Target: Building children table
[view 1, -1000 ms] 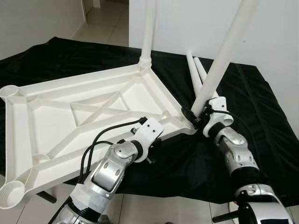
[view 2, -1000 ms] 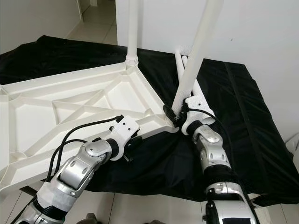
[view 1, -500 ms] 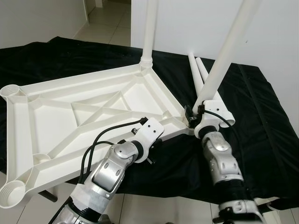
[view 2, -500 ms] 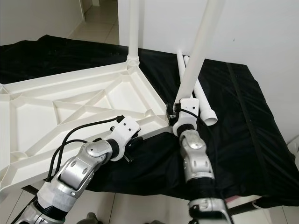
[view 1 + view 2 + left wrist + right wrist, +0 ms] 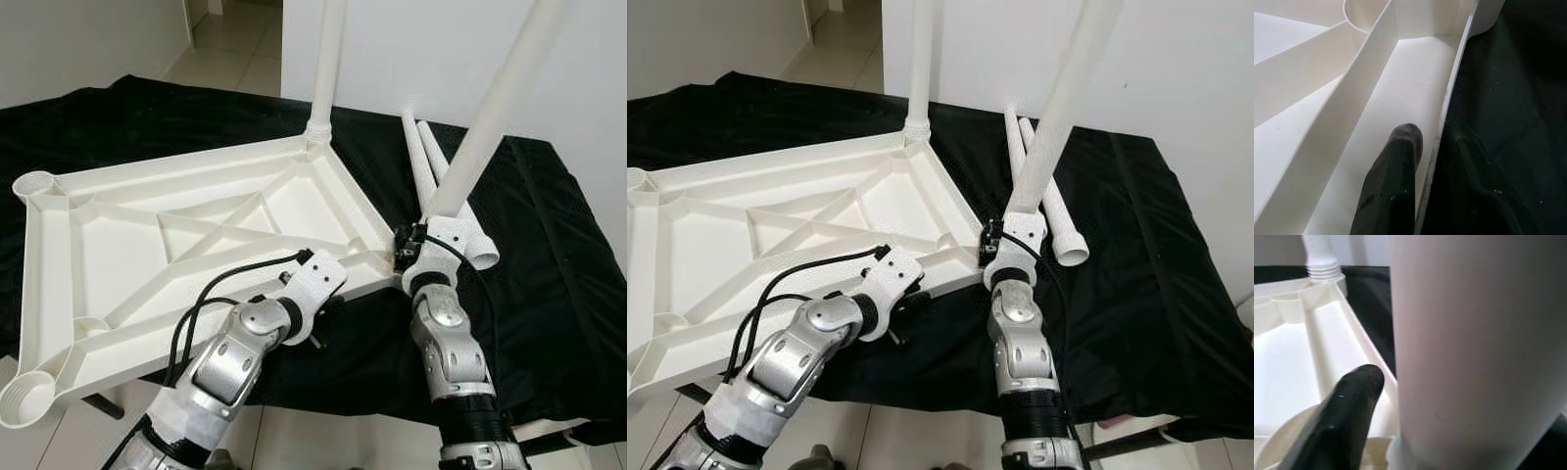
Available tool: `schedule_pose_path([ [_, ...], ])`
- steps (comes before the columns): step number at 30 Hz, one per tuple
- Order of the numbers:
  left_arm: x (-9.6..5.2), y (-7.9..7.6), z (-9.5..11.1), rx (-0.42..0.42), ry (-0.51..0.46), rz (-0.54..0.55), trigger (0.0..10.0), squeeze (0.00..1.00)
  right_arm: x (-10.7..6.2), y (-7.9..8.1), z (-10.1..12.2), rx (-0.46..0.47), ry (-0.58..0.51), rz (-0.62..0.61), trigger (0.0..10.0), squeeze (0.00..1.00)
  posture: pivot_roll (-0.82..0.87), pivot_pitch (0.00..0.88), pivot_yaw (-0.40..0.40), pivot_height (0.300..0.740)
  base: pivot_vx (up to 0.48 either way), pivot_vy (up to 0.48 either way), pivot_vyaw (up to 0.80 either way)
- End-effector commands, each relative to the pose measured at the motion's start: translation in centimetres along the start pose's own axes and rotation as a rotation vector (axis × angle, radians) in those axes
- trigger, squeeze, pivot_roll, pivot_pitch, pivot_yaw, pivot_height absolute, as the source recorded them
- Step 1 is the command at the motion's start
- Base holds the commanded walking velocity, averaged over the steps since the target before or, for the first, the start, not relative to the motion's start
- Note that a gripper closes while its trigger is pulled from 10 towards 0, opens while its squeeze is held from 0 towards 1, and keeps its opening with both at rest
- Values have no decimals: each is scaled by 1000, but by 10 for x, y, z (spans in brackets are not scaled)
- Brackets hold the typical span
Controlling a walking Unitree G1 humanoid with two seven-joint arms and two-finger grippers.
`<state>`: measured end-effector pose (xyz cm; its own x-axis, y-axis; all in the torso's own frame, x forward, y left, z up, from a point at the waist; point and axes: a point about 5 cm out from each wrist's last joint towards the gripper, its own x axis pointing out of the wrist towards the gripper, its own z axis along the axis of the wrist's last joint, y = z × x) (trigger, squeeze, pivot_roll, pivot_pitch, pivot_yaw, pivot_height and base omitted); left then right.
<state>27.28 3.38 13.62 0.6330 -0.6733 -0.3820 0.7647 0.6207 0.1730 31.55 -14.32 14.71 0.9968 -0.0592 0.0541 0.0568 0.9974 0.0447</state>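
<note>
— Left eye view: where's the leg (image 5: 480,127)?
— Right gripper (image 5: 409,257) seemingly clamps its base at frame centre; it leans upper right from the corner socket.
— Left gripper (image 5: 1422,147)?
— Pinching the tabletop (image 5: 118,235) rim.

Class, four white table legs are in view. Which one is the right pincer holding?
The tilted leg at the tabletop's near right corner. The far leg stands upright in its socket, ungripped; the other two lie flat on the black cloth.
</note>
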Motion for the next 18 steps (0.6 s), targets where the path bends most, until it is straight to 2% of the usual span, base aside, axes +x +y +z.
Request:
schedule_pose_path([
  [1,2,-9,6,7,-25,-36,10000,0,-2,2,0,22,-5,44,10000,1000,126,53,-80,740,0,0,0],
  [6,2,-10,6,10,-26,-39,10000,0,0,-3,6,24,-16,222,10000,1000,124,45,-78,740,0,0,0],
  [9,3,-10,6,14,-26,-42,10000,0,5,-19,13,-48,-37,382,10000,1000,125,34,-79,740,0,0,0],
  [10,3,-10,6,15,-27,-42,10000,0,7,-24,14,-75,-33,425,10000,0,125,34,-79,740,0,0,0],
  [12,3,-10,6,15,-27,-42,10000,0,7,-24,14,-75,-33,425,10000,0,125,34,-79,740,0,0,0],
  [15,3,-10,6,20,-28,-44,10000,0,10,-31,12,-131,-6,560,10000,0,124,22,-77,740,0,0,0],
  [18,3,-10,6,22,-28,-45,10000,0,12,-33,10,-168,0,621,10000,0,127,18,-78,740,0,0,0],
])
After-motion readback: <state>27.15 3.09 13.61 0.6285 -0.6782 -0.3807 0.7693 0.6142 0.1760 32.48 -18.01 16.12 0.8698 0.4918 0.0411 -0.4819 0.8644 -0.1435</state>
